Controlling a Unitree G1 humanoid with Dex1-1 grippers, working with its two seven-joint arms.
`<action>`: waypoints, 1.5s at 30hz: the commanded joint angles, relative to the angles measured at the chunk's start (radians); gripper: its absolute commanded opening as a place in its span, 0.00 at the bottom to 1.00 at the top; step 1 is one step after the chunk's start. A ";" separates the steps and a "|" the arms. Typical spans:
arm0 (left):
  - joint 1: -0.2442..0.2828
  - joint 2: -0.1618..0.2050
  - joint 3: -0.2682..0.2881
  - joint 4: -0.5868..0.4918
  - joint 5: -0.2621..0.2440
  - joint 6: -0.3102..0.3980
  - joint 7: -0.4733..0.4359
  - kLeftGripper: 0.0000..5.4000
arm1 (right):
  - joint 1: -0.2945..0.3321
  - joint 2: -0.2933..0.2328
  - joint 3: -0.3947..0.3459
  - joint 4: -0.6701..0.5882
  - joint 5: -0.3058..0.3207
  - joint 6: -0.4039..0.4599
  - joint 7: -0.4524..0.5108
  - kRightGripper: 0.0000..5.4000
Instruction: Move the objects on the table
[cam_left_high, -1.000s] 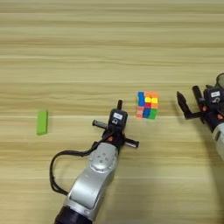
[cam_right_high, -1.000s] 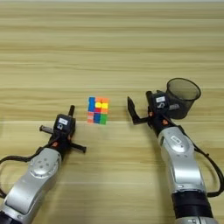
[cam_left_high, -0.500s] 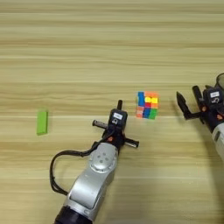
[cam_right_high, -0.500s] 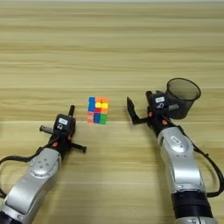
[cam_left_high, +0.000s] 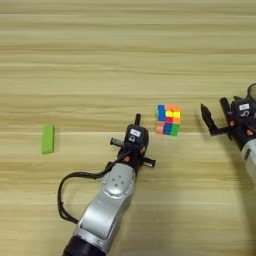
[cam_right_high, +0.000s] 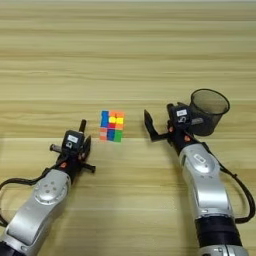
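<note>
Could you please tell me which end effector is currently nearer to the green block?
Left. The left end effector sits right of the green block, short of the puzzle cube; the right end effector is beyond the cube.

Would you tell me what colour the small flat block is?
Bright green; it shows only in the left eye view.

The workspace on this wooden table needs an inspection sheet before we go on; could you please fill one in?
Surface: wooden table, light wood-grain planks.
Job's things: puzzle cube between the two grippers, touching neither; green block lying flat far to the left. No markers seen.
Clutter: black mesh cup upright, just right of the right gripper.
Grippers: left gripper low on the table, below-left of the cube; right gripper open, right of the cube, holding nothing.
Cables: black cable looping beside the left arm; another beside the right arm.
Surroundings: nothing seen.
</note>
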 joint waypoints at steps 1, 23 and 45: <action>0.034 -0.090 -0.012 0.041 -0.023 0.022 -0.005 0.32 | -0.017 -0.003 0.004 0.013 -0.007 -0.010 0.003 1.00; 0.027 -0.088 0.008 -0.036 -0.058 -0.179 0.008 0.72 | -0.025 -0.004 0.009 0.044 -0.011 -0.032 0.004 1.00; 0.099 0.042 0.286 -0.254 -0.059 -0.117 0.011 0.99 | -0.027 0.004 0.010 0.055 -0.019 -0.044 -0.002 1.00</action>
